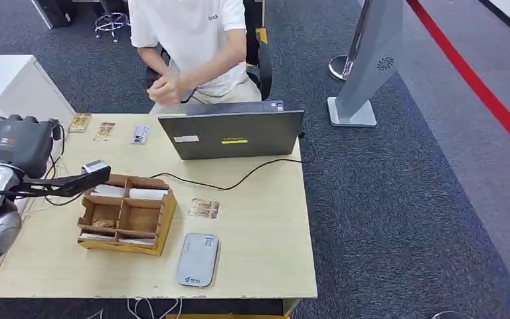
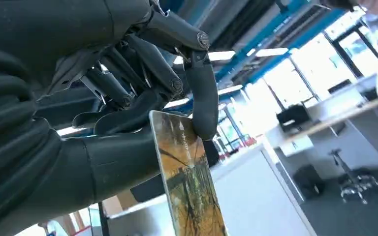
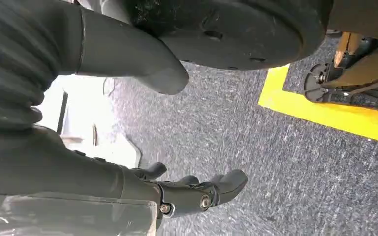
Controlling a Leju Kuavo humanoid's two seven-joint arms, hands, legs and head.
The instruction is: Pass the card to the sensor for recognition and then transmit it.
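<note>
My left hand (image 2: 142, 98) pinches a card (image 2: 192, 187) with a yellow-brown picture between thumb and a finger. In the head view that hand (image 1: 56, 185) is raised at the table's left side, left of the wooden divided box (image 1: 127, 214). A grey flat card reader (image 1: 197, 259) lies near the table's front edge. Another picture card (image 1: 204, 208) lies flat just behind the reader. My right hand (image 3: 192, 191) hangs over the carpet floor with its fingers apart and nothing in it.
A laptop (image 1: 232, 133) stands open at the back of the table, with a seated person (image 1: 192, 46) behind it. Three cards (image 1: 104, 131) lie at the back left beside a grey device (image 1: 16, 139). A black cable (image 1: 239, 179) crosses the tabletop.
</note>
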